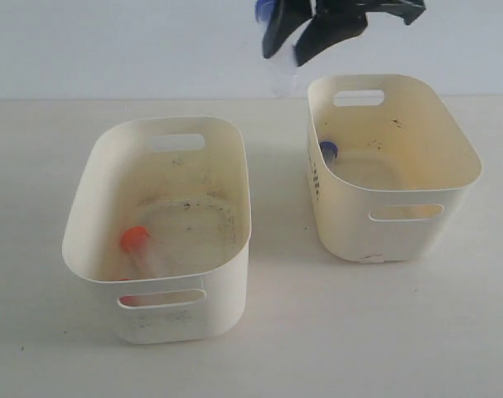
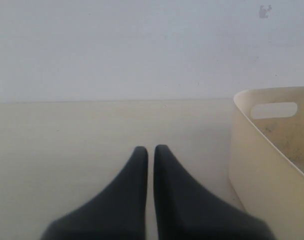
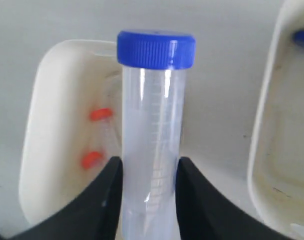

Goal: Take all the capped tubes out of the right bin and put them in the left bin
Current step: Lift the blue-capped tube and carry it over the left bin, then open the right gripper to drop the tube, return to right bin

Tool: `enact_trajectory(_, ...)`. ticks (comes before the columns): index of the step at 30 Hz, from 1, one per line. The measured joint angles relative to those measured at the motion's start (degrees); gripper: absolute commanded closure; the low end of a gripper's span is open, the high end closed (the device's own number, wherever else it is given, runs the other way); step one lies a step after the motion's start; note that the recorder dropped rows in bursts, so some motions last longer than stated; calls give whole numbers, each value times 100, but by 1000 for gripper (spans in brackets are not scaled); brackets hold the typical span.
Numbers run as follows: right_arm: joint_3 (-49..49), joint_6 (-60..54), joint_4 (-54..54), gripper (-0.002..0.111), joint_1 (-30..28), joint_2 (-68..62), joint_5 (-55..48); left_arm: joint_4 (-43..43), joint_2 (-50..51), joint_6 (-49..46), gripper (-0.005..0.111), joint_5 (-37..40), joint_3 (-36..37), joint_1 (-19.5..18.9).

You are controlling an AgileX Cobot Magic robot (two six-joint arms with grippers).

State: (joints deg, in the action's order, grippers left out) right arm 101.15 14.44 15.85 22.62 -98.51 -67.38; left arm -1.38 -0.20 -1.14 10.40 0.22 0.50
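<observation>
Nearest in the exterior view, the left bin [image 1: 226, 308], pale cream and scuffed dark inside, sits on a pale counter [image 1: 276, 356]. An orange-capped tube [image 1: 136, 241] lies on its floor against the near wall, and a faint red patch shows through the near handle slot. The right wrist view shows what this view hides: a second orange cap [image 3: 91, 160] lies close beside the first in the same bin.

Farther back and to the right stands the right bin [image 1: 350, 234], yellower, with a small black print on its long side facing the left bin. A spare blue-capped tube [image 1: 328, 150] rests inside against that wall, with only its cap showing.

Farthest back, at the top edge, the right claw [image 1: 288, 54] hangs raised over the counter, above the gap between the bins and just beside the right bin's far corner. It is a dark blur here. The right wrist view shows it sharply, with both black fingers clamped on the held tube [image 3: 153, 125], which is clear with a blue screw cap.

The left claw [image 2: 150, 149] appears only in the left wrist view. It is closed on nothing, well above bare counter, with the left bin's slotted end just beside it.
</observation>
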Motion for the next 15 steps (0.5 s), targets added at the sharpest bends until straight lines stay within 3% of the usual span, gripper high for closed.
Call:
enact_trajectory(10, -917, -77, 273, 108, 1321, -52, 1496, 0, 0, 0, 103, 0, 0, 0)
enact_trajectory(15, -1163, 125, 324, 103, 1512, -496, 1785, 0, 0, 0, 103, 0, 0, 0)
